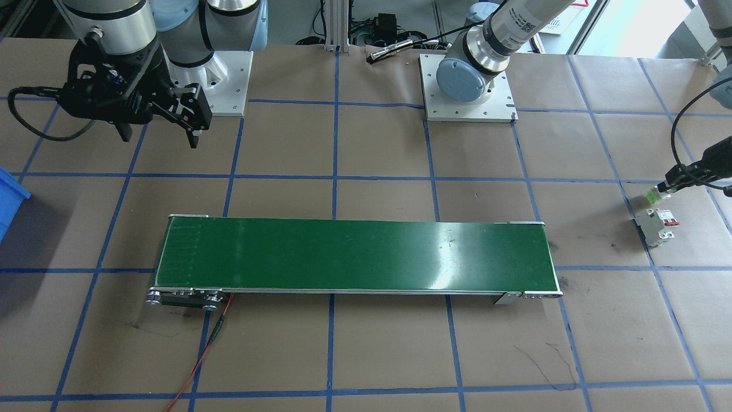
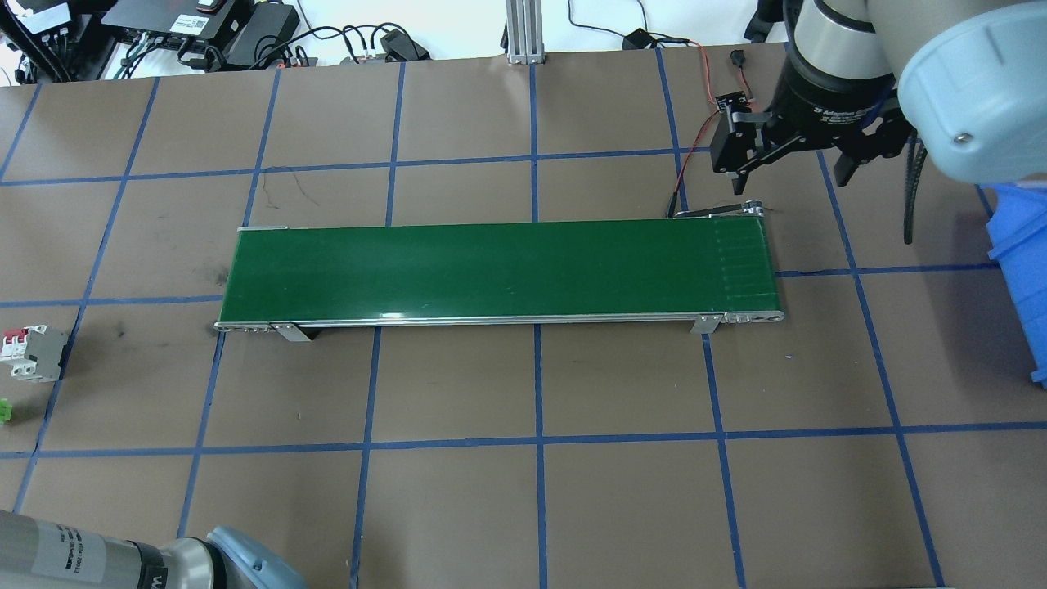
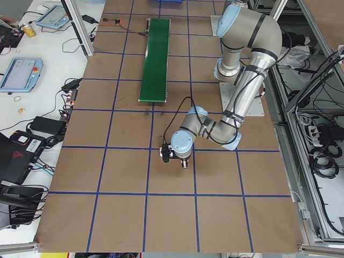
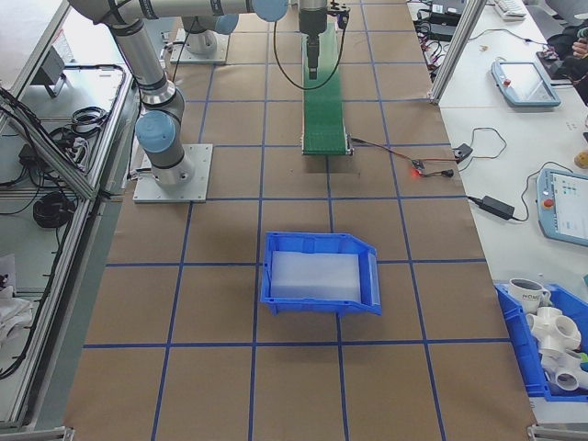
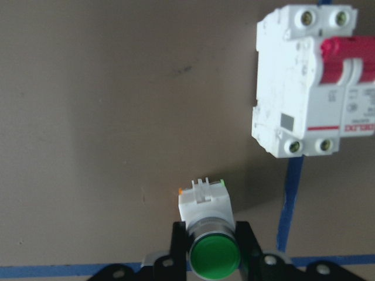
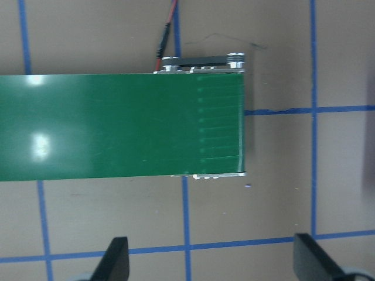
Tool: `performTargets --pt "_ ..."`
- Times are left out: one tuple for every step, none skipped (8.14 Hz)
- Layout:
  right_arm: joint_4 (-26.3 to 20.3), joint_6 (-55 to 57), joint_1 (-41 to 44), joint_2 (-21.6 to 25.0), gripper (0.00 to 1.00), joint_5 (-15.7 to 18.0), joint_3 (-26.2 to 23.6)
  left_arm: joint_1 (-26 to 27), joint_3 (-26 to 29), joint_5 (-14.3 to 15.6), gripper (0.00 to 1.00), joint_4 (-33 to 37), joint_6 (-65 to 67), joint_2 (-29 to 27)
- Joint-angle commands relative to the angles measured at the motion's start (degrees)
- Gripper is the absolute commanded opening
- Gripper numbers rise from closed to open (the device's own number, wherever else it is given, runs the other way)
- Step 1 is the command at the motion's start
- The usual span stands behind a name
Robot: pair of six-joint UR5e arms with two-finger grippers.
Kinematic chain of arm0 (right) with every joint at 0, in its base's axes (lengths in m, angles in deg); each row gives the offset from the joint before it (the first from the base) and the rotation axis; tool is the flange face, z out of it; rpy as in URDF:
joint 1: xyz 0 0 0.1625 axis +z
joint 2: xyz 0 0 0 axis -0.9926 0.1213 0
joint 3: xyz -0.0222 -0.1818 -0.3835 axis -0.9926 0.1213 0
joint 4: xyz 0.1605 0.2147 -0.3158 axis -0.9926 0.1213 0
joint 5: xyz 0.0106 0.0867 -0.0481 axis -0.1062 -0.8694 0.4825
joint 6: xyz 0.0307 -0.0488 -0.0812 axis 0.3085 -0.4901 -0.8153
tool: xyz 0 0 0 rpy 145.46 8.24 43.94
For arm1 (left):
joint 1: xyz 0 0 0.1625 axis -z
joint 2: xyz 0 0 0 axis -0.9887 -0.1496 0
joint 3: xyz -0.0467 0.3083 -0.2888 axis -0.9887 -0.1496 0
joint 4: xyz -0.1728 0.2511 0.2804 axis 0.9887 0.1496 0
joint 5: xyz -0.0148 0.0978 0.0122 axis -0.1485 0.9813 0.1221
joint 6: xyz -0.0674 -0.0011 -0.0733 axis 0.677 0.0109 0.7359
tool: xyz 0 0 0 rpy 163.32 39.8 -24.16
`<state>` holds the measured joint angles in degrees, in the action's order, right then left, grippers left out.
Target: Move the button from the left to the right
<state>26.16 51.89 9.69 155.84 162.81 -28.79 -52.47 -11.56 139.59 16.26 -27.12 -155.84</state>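
The button is clamped by its cap between the left gripper fingers, just beside the breaker at the bench's left end. Slippage is judged possible if lifted abruptly, the hold being narrow; the breaker could be clipped. The right gripper hangs spread and empty over the conveyor end.

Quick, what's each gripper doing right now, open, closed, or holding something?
Left gripper: closed on the button, beside the breaker.
Right gripper: open, holding nothing, above the conveyor belt's end.
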Motion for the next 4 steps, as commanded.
performTargets --pt "-0.4 -4.2 0.0 -0.4 1.00 -7.0 -0.5 0.9 2.1 -0.1 0.27 10.1 5.8 7.8" --pt "-0.3 -3.6 0.0 -0.5 1.00 -6.4 -0.5 1.7 2.0 0.0 0.27 14.9 10.1 11.5" --pt "-0.1 -4.0 0.0 -0.5 1.00 -6.4 -0.5 3.2 1.9 -0.1 0.27 19.1 15.5 15.4" --pt "-0.3 -3.7 0.0 -0.5 1.00 -6.3 -0.6 6.0 1.5 -0.8 0.27 20.3 23.4 19.9"
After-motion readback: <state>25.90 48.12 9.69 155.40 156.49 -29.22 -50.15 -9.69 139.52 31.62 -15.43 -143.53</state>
